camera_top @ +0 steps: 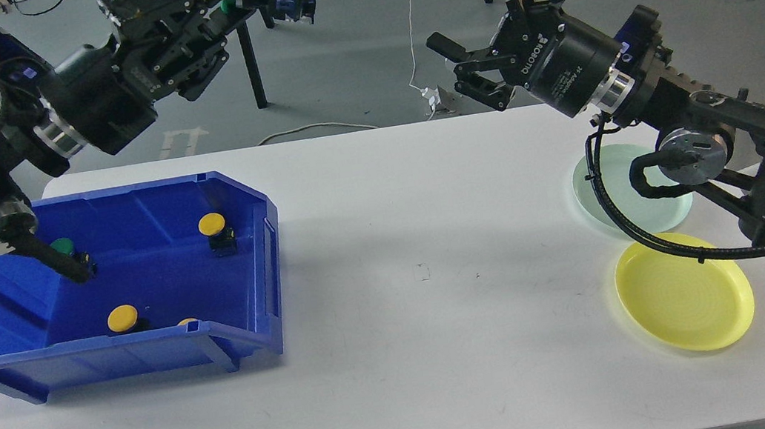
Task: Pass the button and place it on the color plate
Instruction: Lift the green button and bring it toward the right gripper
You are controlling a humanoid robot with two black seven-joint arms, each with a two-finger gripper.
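Seemingly a green button [224, 5] in the left gripper's [231, 0] jaws, half hidden; right gripper [478, 44] wide open, empty.

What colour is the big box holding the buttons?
Blue: the bin on the table's left side, clearest in the head view.

A single camera is sitting at the robot's head, looking forward and down across the white desk [397, 317]. It is standing back enough to be taking in nearly the whole desk top, with grey floor [358, 38] showing beyond the far edge. Both arms are entering from the side edges, left and right. No second view is overlapping it.
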